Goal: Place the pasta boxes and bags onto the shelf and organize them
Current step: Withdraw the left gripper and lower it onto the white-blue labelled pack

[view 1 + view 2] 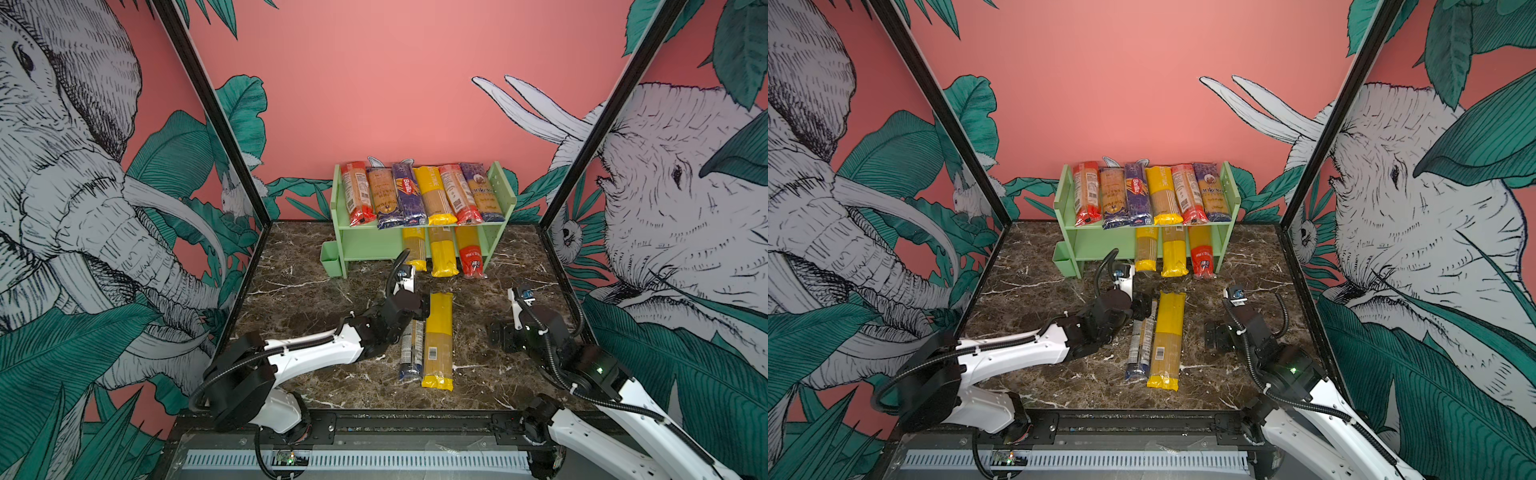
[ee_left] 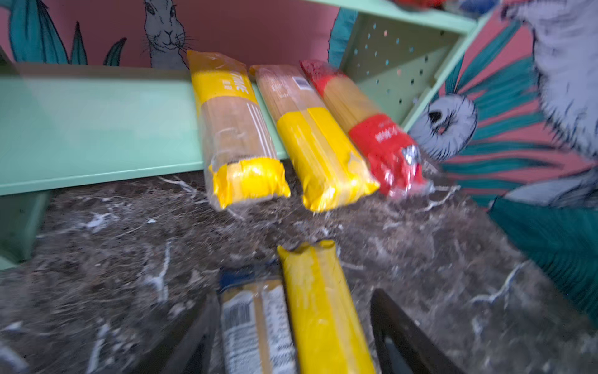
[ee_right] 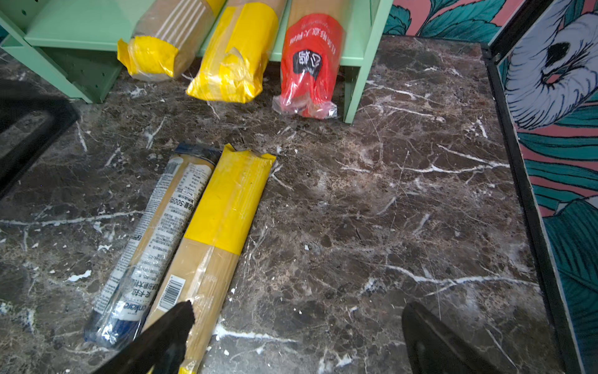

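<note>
The shelf (image 1: 500,191) (image 1: 1229,195) stands at the back of the marble table. Its top tier carries several pasta packs side by side, and three more lie on the lower tier (image 2: 97,123). Two packs lie on the table in front: a yellow pack (image 1: 438,336) (image 1: 1169,336) (image 3: 223,210) and, touching it, a blue-ended pack (image 1: 411,353) (image 1: 1139,349) (image 3: 155,226). My left gripper (image 1: 417,313) (image 2: 291,340) is open over their far ends, one finger on either side of the pair. My right gripper (image 1: 498,332) (image 3: 299,311) stands open over bare marble, just right of the yellow pack's near end.
A small green cup (image 1: 331,257) (image 1: 1064,259) hangs on the shelf's left side. The lower-tier packs, two yellow (image 1: 444,255) and one red (image 1: 471,255), stick out past the shelf's front edge. Black frame posts and printed walls close in the table on three sides.
</note>
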Motion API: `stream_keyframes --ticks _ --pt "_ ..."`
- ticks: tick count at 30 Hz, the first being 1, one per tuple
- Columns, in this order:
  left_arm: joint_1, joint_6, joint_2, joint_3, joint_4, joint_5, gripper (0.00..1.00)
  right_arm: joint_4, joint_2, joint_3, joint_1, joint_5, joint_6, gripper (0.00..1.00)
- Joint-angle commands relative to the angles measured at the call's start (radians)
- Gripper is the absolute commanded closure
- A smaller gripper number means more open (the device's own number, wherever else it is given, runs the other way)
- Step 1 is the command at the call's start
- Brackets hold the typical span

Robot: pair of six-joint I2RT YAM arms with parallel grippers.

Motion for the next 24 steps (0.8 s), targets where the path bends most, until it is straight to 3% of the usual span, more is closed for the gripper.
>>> stream_keyframes --ticks 1,7,10,24 --pt "-0.088 -0.071 -0.089 -0.094 -0.160 -0.093 0.22 -0.056 -0.023 0.042 -0.002 0.015 0.015 0.00" --pt "-0.306 -0.242 -0.138 -0.200 -0.294 -0.227 0.21 -0.070 -0.026 0.053 -0.002 0.006 0.034 0.01" --pt "-0.360 -0.320 -0.136 -0.244 -0.295 -0.253 0.21 -0.069 -0.029 0.051 0.001 -0.016 0.056 0.01" --pt "-0.404 -0.414 0.091 -0.281 -0.065 -0.134 0.18 -0.139 -0.078 0.076 0.018 0.000 0.085 0.01"
